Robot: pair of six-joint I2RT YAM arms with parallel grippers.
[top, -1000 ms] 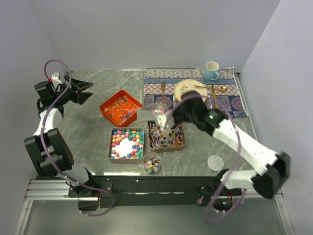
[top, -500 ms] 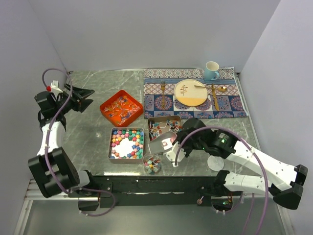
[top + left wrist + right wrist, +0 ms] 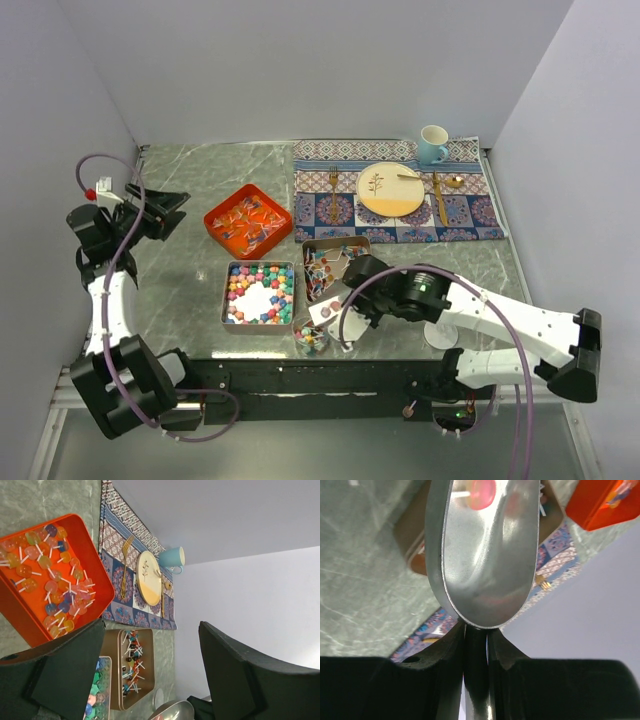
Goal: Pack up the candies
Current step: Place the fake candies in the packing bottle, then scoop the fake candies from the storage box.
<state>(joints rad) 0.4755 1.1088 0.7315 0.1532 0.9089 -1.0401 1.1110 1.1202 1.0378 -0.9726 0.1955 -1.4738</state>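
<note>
Right claw [image 3: 476,636] clamps the shiny metal scoop [image 3: 485,555] so we can tip its pink candy [image 3: 481,491] into the small clear cup [image 3: 311,338] at the table's [image 3: 190,290] near edge; left claw [image 3: 150,672] gapes, idle.

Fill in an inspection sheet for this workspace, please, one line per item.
surface: grey marbled table.
job's things: candies in orange tray, left tin, right tin and clear cup; one pink candy in the scoop.
clutter: placemat with plate, mug, fork; white disc near the right arm.
grippers: left gripper open, empty; right gripper shut on scoop handle.
cables: purple cables hang in loops off both arms.
surroundings: plain walls on three sides; nothing else seen.
</note>
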